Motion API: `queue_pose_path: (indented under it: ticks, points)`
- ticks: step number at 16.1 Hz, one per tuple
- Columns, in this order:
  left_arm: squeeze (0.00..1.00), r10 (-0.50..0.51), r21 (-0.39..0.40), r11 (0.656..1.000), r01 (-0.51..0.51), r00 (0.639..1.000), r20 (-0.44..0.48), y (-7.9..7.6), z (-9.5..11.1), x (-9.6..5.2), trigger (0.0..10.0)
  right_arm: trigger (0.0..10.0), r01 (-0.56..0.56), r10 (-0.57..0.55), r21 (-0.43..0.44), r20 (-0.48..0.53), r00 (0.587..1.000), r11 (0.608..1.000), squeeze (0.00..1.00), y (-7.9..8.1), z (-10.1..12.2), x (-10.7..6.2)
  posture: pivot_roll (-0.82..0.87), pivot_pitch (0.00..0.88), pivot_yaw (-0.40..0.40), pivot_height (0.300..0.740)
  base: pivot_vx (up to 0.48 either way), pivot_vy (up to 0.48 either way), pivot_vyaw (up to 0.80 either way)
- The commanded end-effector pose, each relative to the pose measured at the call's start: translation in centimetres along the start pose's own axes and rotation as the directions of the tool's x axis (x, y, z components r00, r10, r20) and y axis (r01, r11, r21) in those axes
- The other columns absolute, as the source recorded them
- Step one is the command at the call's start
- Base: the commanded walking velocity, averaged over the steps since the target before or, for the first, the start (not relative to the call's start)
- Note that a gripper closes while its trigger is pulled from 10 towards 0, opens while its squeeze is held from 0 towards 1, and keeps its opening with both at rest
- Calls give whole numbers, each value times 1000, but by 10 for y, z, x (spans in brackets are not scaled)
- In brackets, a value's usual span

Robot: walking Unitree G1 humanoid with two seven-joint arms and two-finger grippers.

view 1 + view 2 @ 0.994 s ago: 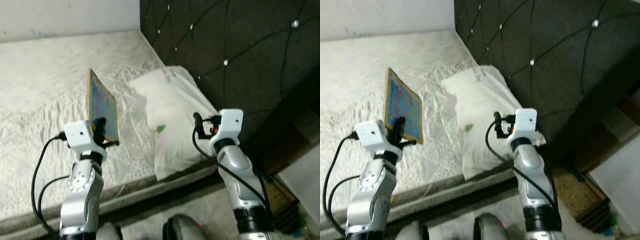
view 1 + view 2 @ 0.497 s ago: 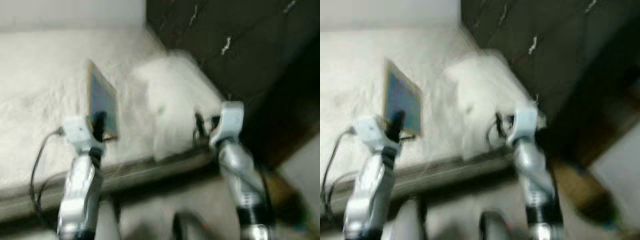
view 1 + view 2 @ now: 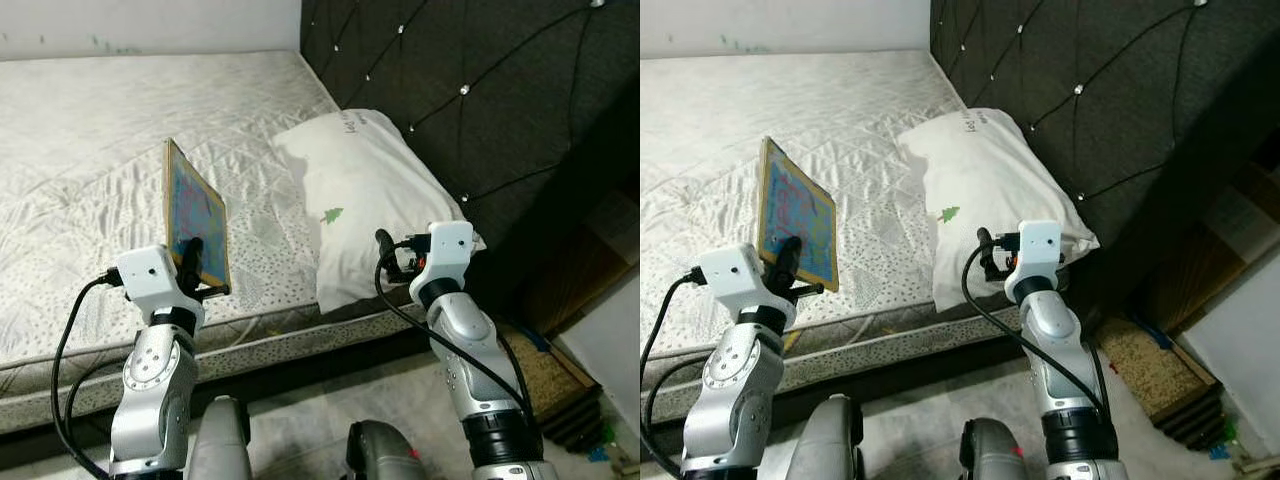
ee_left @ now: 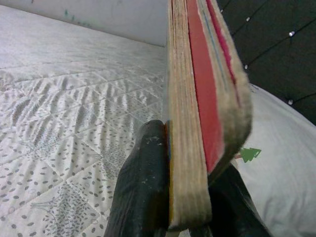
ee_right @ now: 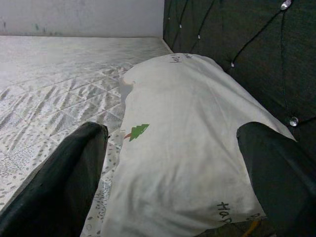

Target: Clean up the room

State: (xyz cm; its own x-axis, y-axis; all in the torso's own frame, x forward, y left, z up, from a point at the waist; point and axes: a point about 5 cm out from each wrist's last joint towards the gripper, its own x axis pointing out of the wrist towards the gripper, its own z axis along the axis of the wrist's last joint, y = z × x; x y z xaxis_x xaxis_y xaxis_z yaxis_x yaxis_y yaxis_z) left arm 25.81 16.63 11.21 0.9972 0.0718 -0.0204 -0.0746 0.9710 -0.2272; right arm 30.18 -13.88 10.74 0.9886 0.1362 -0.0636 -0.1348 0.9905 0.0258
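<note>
My left gripper (image 3: 196,262) is shut on a thin book (image 3: 194,212) with a colourful cover, held upright above the near edge of the bed (image 3: 120,140). In the left wrist view the book's worn edge (image 4: 190,118) stands clamped between the black fingers (image 4: 143,182). A white pillow (image 3: 365,190) with a small green tree print lies at the head of the bed. My right gripper (image 3: 385,255) is open just before the pillow's near end, with nothing in it; its fingers (image 5: 64,182) frame the pillow (image 5: 182,153).
A dark tufted headboard (image 3: 480,90) rises to the right of the pillow. A brown mat (image 3: 545,370) and a white cabinet corner (image 3: 615,340) sit on the floor at the right. The mattress has a quilted grey cover.
The camera has shifted, so the bed and pillow sit differently in view. The book stays in my left gripper and the right gripper stays open near the pillow.
</note>
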Motion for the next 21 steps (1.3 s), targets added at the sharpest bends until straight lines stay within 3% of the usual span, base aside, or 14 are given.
queue_pose_path:
  ticks: [1, 16, 21]
  points:
    - [0, -36, 2, 999, 36, 997, 64, -6, 13, 3, 10000, 10000, -7, 7, -7, 18, 1000, 1000, 0, 0, 5, 2, -71, 49, -54, 662, 319, 0, 0]
    - [0, -29, 0, 1000, 29, 999, 42, -6, 10, 3, 10000, 10000, -22, 22, -12, 14, 1000, 1000, 0, -1, 5, 1, -75, 63, -51, 662, 315, 0, 0]
    - [0, -18, -1, 1000, 18, 999, 39, -6, 10, 4, 10000, 10000, -27, 27, -17, 13, 1000, 1000, 0, -1, 6, 1, -81, 66, -53, 652, 49, 0, 0]
